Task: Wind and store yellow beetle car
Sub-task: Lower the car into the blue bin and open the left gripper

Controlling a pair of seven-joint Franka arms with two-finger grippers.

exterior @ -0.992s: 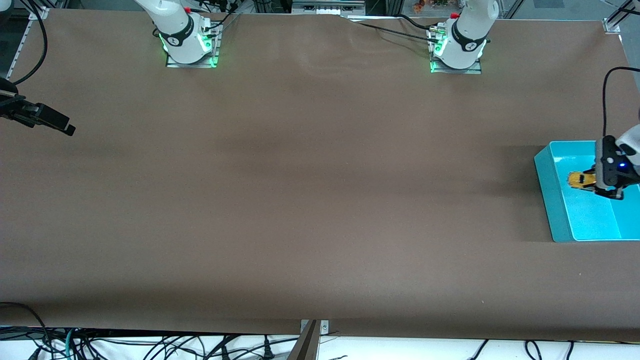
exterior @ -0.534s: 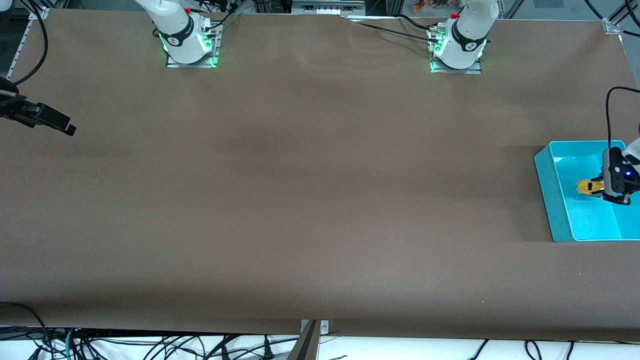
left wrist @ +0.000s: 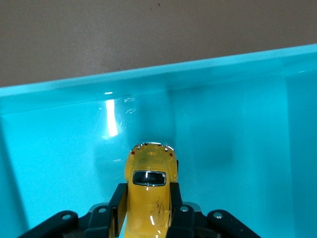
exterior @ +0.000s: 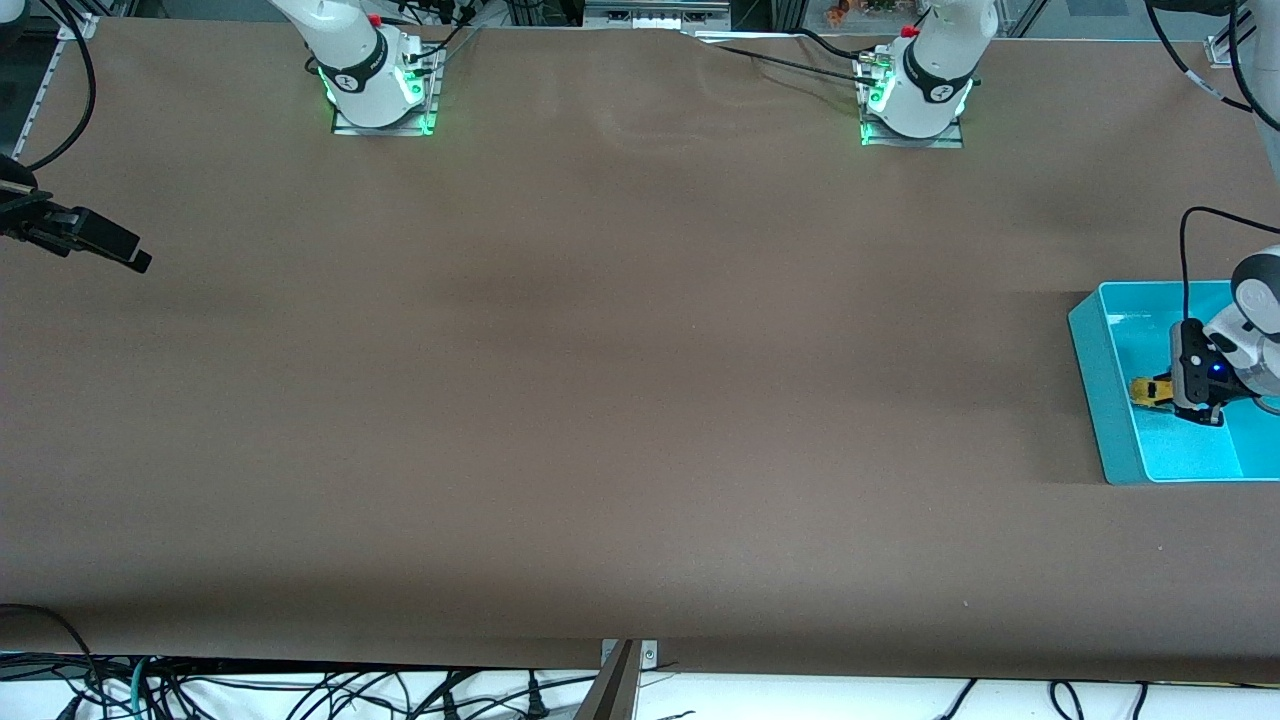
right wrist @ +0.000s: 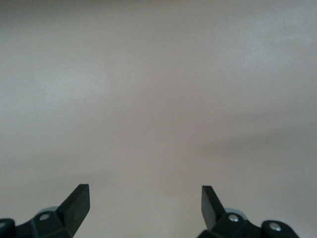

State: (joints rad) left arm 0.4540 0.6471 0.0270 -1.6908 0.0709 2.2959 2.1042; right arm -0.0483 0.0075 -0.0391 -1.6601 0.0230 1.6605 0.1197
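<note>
**Left gripper holds car over the bin, right arm parked**

Since a second ago the left gripper (exterior: 1160,392) has come down with the yellow beetle car (exterior: 1148,391) toward the bin floor. Right gripper (exterior: 138,259) hasn't moved.

Front view: left gripper is over the teal bin (exterior: 1096,372), which sits at the left arm's end of the table (exterior: 620,380). Fingers are closed down to the car's width, clamped on it. Car's long axis runs roughly level, along the table's length, its free end sticking out toward the right arm's end. Only a small yellow patch with dark marks shows past the gripper body. Can't tell from this view whether the car touches the bin floor. Right arm waits over the table edge at its own end, gripper in the air.

Left wrist view: both fingers (left wrist: 119,210) press the sides of the yellow beetle car (left wrist: 148,191), one each side, gripping the end closer to the camera. Free end points straight away from the gripper at the teal bin (left wrist: 223,74) wall. Body is rounded, glossy yellow, with one dark window on top and small red dots at the free end's corners. Some dark scuffing on the roof.

Right wrist view: right gripper (right wrist: 143,201) is spread wide, nothing between the fingers (right wrist: 77,201), only bare table (right wrist: 158,99) below.
</note>
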